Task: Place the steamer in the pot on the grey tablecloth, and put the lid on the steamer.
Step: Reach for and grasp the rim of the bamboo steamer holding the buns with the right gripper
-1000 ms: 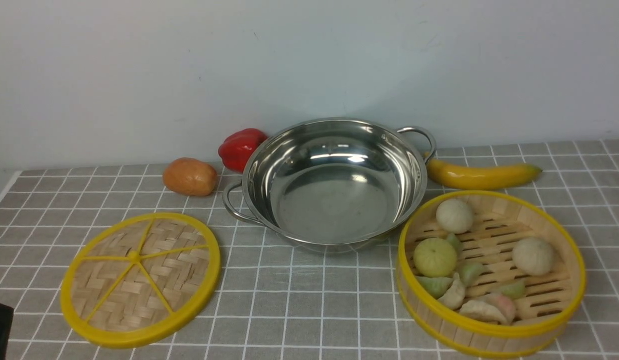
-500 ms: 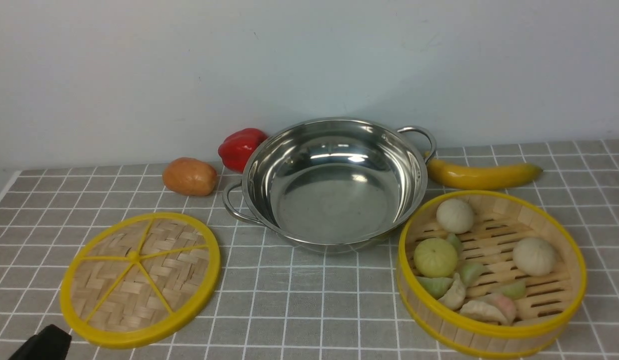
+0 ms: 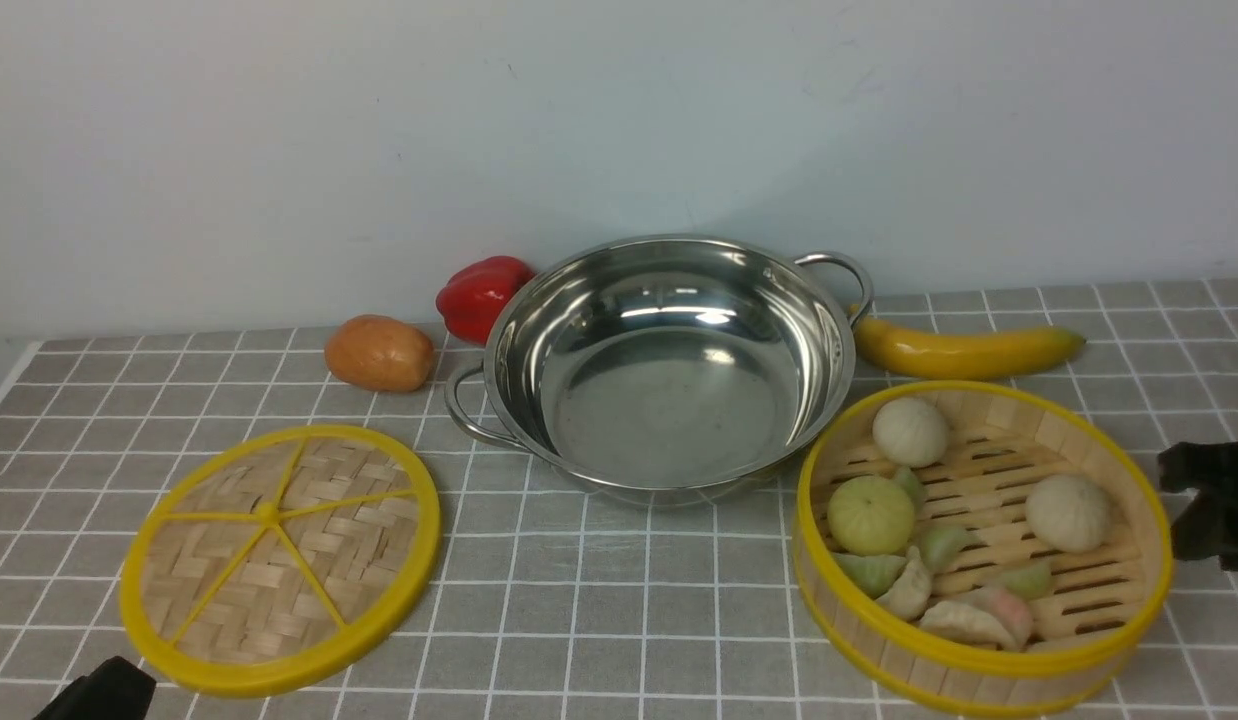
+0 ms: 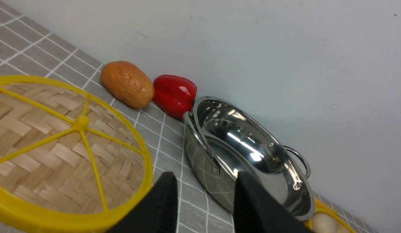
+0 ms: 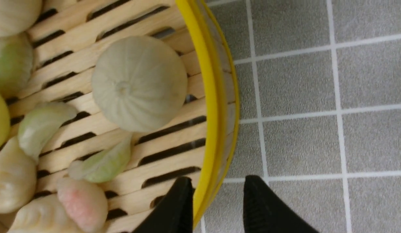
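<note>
Steamer (image 3: pixel 979 668) was sitting on the grey tablecloth (image 3: pixel 619 600) off to my right, just beside the pot (image 3: pixel 669 400) and not in it yet. It had buns (image 3: pixel 909 430) and a pile of dumplings (image 3: pixel 939 590) on its slatted floor.

My right gripper (image 3: pixel 1174 500) was at the steamer's right side. In the right wrist view that gripper (image 5: pixel 216 191) had its jaws apart and straddling the yellow rim, with one finger over the slats inside and the other over the cloth outside. It wasn't clamped on anything. Couldn't tell if either finger was touching the rim.

The lid (image 3: pixel 279 560) lay flat on the cloth to my left, well apart from the steamer, with the pot between them. My left gripper (image 3: pixel 99 690) only showed as a black bit in the bottom corner of the front view, near the lid's near edge. From the left wrist view it (image 4: pixel 205 191) was open too, holding nothing, with just cloth and the pot's side showing in the gap.

The pot was empty, back near the wall (image 3: pixel 619 120). A red pepper (image 3: pixel 482 295) and a brownish potato-looking thing (image 3: pixel 379 352) sat by its left handle, and a banana (image 3: pixel 964 350) lay behind the steamer.
</note>
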Tool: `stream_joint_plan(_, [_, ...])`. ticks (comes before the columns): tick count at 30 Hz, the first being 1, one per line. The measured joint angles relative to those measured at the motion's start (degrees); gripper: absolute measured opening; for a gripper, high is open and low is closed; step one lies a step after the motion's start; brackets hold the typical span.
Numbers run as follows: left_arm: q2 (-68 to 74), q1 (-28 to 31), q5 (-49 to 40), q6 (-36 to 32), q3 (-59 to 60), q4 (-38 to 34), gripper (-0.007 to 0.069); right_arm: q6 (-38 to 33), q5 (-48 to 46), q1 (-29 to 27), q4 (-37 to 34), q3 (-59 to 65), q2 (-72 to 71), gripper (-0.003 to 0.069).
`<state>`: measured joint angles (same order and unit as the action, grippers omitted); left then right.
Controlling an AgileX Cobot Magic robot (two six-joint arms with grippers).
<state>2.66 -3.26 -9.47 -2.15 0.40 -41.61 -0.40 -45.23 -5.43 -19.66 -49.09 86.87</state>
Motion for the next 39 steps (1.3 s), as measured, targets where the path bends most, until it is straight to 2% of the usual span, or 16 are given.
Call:
stream_joint_plan(13, [0.0,0.0,0.0,-0.1,0.0,0.0,0.0243,-0.3,4.0,0.0,-0.9,0.0,0.9,0.0240])
stream_joint_plan(19, [0.0,0.0,0.0,-0.4,0.0,0.0,0.0243,-3.9,5.1,0.0,-5.1,-0.7,4.6,0.0240])
stream_joint_plan(30, [0.0,0.0,0.0,-0.4,0.0,0.0,0.0243,-4.5,5.9,0.0,-5.9,-1.0,12.1,0.0236])
stream_joint_plan(33, [0.0,0.0,0.0,-0.4,0.0,0.0,0.0243,-4.3,5.2,0.0,-6.0,-1.5,13.2,0.0162])
stream_joint_plan(34, [0.0,0.0,0.0,-0.4,0.0,0.0,0.0243,-4.2,5.1,0.0,-5.9,-1.5,13.2,0.0162])
stream_joint_plan(36, [0.0,0.0,0.0,-0.4,0.0,0.0,0.0243,-4.8,4.0,0.0,-3.4,-1.8,12.8,0.0102])
stream_joint_plan(39, [0.0,0.0,0.0,-0.4,0.0,0.0,0.0243,-5.2,1.6,0.1,-0.7,-1.8,11.8,0.0102])
